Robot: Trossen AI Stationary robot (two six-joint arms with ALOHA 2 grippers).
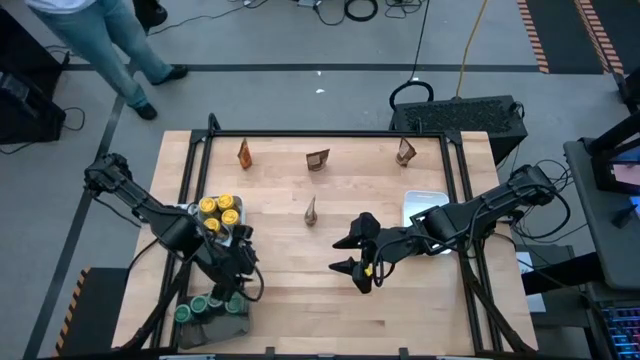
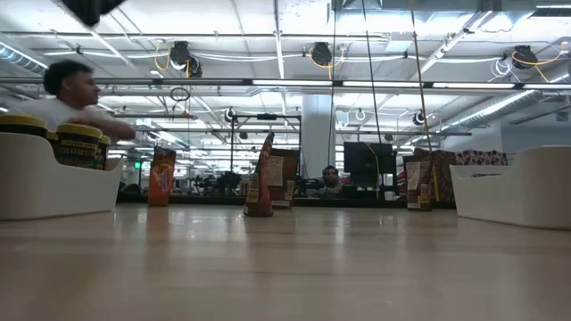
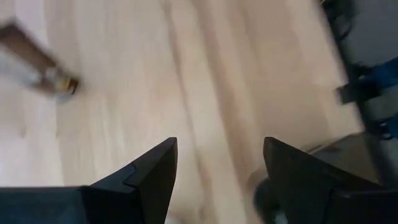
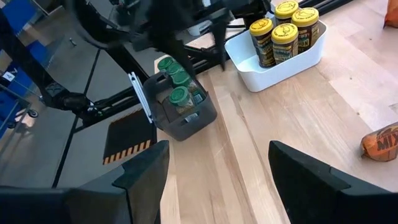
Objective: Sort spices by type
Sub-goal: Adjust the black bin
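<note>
L gripper [image 1: 236, 262] open, empty, above grey tray [image 1: 215, 325] w/ green-lid jars [image 1: 196, 308] | R gripper [image 1: 352, 255] part open, empty, mid-table | yellow-lid jars [image 1: 219, 210] in white tray [image 1: 190, 212] | packets [image 1: 311, 210] loose, upright | risk: R fingers tip nearest packet on approach, grip missed.

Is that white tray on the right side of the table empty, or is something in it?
Cannot tell for certain. From above, the visible part of the white tray looks bare, but the right arm covers the rest.
</note>
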